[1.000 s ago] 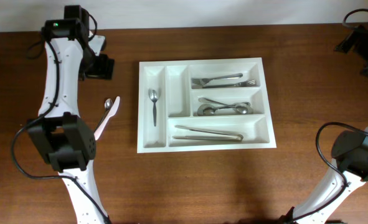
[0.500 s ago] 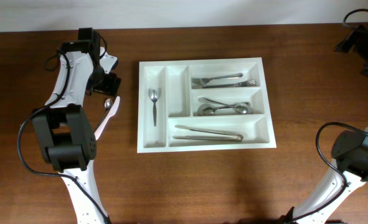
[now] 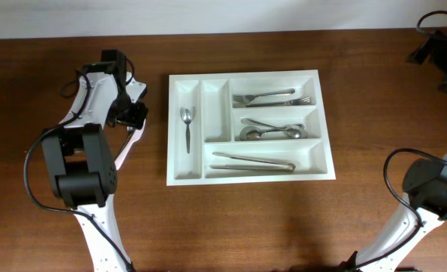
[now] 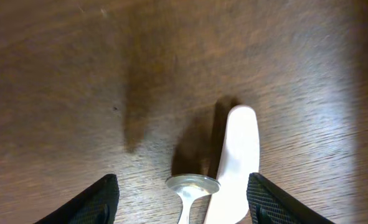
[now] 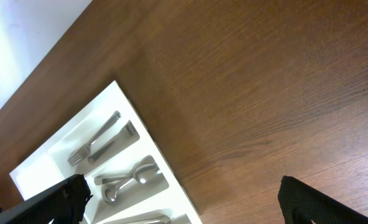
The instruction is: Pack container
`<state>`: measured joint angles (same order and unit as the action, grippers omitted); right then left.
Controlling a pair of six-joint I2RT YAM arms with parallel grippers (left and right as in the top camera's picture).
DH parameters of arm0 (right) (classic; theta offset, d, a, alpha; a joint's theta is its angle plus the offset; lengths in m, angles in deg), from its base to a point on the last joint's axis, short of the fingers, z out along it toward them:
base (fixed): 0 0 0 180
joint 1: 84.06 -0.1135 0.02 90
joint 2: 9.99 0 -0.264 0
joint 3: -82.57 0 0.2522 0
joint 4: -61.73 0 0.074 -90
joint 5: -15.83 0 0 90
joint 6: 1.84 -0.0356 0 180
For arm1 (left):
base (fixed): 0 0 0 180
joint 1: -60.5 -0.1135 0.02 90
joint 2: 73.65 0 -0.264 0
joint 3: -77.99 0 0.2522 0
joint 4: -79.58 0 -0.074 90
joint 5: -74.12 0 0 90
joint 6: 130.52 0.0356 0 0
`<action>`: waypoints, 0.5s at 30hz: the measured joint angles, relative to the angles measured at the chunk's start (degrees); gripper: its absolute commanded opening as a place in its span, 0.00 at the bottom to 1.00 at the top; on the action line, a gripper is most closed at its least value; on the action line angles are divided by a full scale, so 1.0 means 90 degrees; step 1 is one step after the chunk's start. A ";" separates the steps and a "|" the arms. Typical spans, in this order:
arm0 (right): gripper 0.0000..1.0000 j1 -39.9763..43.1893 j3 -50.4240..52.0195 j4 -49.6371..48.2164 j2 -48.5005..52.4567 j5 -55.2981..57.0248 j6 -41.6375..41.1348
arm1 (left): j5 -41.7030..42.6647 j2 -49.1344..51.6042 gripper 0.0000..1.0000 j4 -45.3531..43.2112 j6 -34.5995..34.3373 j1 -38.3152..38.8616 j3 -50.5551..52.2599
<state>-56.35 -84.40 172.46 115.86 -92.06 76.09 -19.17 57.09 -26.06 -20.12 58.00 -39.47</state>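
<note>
Spoon (image 4: 192, 185) left of container (image 3: 216, 113)

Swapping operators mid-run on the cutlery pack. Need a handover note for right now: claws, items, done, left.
Left claw: open, low over the table, fingers either side of the loose spoon and white utensil, gripping neither.
Right claw: open, empty, off to the right of the tray.
Done: teaspoon in the leftmost slot, forks top right, spoons middle, long pieces bottom. The second narrow slot is empty.
Left: loose spoon and white utensil, both on the table left of the tray.
</note>
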 measured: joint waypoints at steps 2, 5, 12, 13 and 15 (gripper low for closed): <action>0.99 0.0000 0.0000 0.0000 0.0000 0.0002 0.0002 | -0.0029 0.0000 0.67 -0.0073 0.0000 0.0000 0.0073; 0.99 0.0000 0.0000 0.0000 0.0000 0.0002 0.0000 | -0.0044 0.0000 0.66 -0.0221 0.0000 0.0000 0.0170; 0.99 0.0000 0.0000 0.0000 0.0000 0.0002 0.0005 | -0.0002 -0.0019 0.57 -0.0437 -0.0002 0.0002 0.0223; 0.99 0.0000 0.0000 0.0000 0.0000 0.0000 0.0002 | 0.0005 -0.0022 0.54 -0.0447 0.0000 0.0002 0.0226; 0.99 0.0000 0.0000 0.0000 0.0000 0.0002 0.0002 | 0.0010 -0.0022 0.44 -0.0464 -0.0017 0.0002 0.0228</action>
<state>-56.35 -84.40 172.46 115.86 -92.04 76.11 -19.09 56.89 -30.24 -20.27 58.02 -37.42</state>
